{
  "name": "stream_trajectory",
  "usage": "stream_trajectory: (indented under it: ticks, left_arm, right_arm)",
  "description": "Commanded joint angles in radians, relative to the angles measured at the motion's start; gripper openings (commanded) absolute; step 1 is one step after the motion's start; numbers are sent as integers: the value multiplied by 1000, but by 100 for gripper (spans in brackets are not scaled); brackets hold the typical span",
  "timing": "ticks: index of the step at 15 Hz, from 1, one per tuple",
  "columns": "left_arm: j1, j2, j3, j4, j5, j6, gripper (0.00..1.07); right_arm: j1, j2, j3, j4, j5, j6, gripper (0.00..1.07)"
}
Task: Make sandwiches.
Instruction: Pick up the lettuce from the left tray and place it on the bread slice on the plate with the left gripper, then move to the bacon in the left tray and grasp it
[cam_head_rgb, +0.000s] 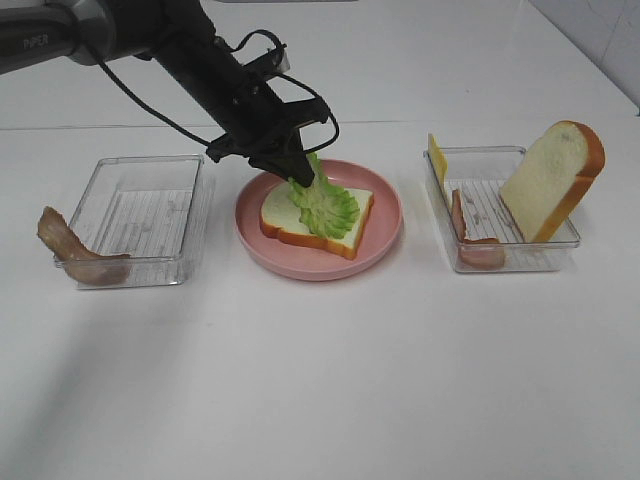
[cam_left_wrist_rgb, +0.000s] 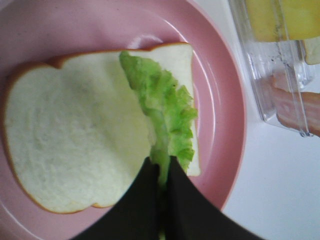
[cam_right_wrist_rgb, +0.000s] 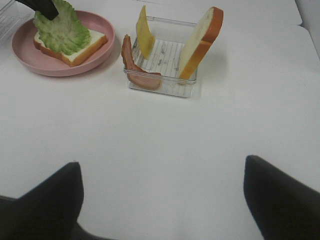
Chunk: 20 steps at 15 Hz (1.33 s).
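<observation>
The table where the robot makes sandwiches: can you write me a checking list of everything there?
Surface: white table, nothing spilled.
Job's things: bread slice flat on the pink plate, lettuce leaf lying across it. The second bread slice and cheese slice stand leaning in the right tray, with the right bacon strip against its wall. The left bacon strip is draped over a corner of the left tray.
Clutter: nothing seen.
Grippers: left pincer shut on the lettuce leaf's end; right pincer open above bare table.
Cables: black cable looped above the left pincer, off the food.
Surroundings: nothing seen.
</observation>
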Motion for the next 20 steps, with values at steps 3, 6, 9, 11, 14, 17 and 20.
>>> stream_trajectory:
  ticks: [3,6,9,11,14,17,20]
  left_arm:
    - [3,1,-2,22,-50,-16,13]
    - [3,0,-2,22,-56,-15,53]
    - [3,-1,-12,23,-37,-15,87]
    - [3,-1,-53,72,11,-16,90]
    - [3,-1,-180,265,171,-109,89]
    - [7,-61,-201,348,175,-132,84]
    - [28,-142,-197,436,175,-147,84]
  right_arm:
    - [-6,-20,0,1,-8,-6,77]
    - [-6,-20,0,1,-8,-6,77]
    - [-6,-20,0,1,-8,-6,77]
    - [-6,-20,0,1,-8,-6,77]
    - [-6,-20,0,1,-8,-6,77]
    - [-6,-20,0,1,-8,-6,77]
    - [-6,-20,0,1,-8,-6,77]
